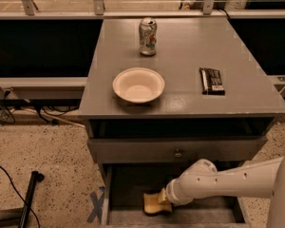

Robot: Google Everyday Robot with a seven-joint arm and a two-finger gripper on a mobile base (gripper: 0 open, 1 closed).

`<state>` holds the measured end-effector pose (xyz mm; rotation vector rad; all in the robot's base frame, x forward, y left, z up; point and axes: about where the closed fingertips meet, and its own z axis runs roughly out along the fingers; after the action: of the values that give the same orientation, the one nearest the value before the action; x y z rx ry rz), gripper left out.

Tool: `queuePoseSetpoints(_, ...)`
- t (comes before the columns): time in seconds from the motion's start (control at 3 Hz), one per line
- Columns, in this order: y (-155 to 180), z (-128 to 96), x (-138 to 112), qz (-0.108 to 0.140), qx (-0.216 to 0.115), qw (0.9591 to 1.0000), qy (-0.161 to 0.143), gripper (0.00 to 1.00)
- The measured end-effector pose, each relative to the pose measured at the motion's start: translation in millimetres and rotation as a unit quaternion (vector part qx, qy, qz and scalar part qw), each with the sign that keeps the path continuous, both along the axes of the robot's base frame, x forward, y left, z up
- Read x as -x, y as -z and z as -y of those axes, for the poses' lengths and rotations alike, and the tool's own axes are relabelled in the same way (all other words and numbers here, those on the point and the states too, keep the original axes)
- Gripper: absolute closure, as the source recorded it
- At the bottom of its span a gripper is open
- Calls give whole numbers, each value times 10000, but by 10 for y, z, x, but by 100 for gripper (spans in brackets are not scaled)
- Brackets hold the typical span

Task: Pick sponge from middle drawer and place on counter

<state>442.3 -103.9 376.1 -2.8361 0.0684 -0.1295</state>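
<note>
The yellow sponge (152, 203) lies in the open middle drawer (125, 186), a grey tray pulled out below the cabinet, towards the drawer's front left. My gripper (164, 199) reaches in from the right on a white arm and is right at the sponge's right edge, touching it. The gripper's tip shows below and left of the white wrist. The counter (180, 46) is the grey cabinet top above.
On the counter stand a white bowl (138, 85), a soda can (147, 36) and a black snack bar wrapper (212, 80). A closed drawer front with a round knob (178, 153) sits just above the open drawer. A black pole (28, 198) lies on the floor at the left.
</note>
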Motion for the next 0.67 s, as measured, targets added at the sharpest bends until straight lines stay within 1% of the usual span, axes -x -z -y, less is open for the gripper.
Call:
queuePoseSetpoints(0.33, 93, -29, 21, -84, -40, 10000, -2, 48)
queuePoseSetpoints(0.67, 67, -128, 44, -49, -125, 9999, -59, 64)
